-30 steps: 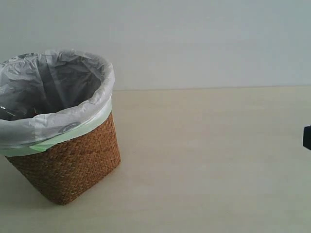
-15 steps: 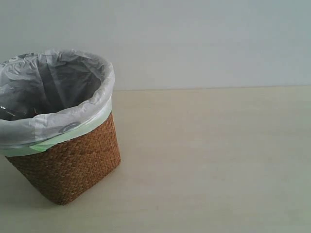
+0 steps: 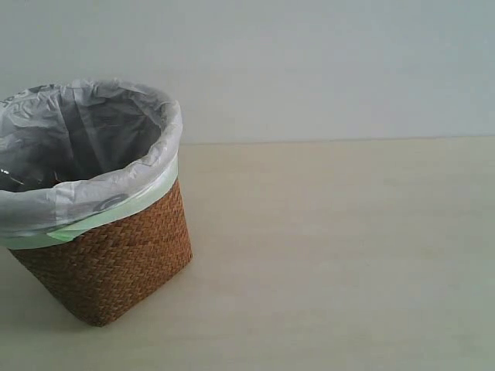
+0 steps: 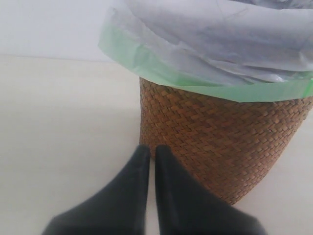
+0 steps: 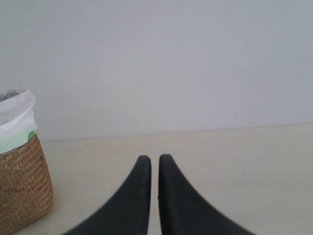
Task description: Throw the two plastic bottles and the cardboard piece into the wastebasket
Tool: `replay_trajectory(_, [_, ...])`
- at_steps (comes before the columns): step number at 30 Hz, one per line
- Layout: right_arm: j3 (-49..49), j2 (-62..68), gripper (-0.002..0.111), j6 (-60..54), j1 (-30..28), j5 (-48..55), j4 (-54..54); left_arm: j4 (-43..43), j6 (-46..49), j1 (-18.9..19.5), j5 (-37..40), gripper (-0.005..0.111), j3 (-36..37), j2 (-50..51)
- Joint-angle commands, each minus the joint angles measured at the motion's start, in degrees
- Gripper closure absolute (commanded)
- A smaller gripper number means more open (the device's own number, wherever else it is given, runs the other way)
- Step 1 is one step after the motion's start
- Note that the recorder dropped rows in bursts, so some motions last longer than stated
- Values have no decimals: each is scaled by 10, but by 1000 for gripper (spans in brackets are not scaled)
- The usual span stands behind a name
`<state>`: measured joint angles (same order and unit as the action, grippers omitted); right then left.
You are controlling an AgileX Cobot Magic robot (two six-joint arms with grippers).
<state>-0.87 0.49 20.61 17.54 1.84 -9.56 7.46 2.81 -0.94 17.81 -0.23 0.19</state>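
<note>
The black left claw (image 4: pixel 151 150), just beside the brown woven wicker wastebasket (image 4: pixel 220 142), and the black right claw (image 5: pixel 154 159), farther off, are being held pressed together, empty; bumping it should be avoided.

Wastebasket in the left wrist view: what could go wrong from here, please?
The left gripper, fingers shut, sits close to the wicker wall of the wastebasket; a forward move might push or tip it. The basket's inside is mostly hidden, so whether all three pieces are in it cannot be checked.

Brown woven wastebasket (image 3: pixel 116 263), wht/grn liner (image 3: pixel 85 197)
</note>
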Motion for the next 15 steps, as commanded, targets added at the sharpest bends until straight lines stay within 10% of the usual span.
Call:
replay_trajectory(1, [9, -5, 106, 5, -16, 14, 1, -2, -3, 0, -1, 103, 2, -2])
replay_trajectory(15, [9, -5, 106, -34, -23, 189, -2, -2, -3, 0, -1, 103, 2, -2])
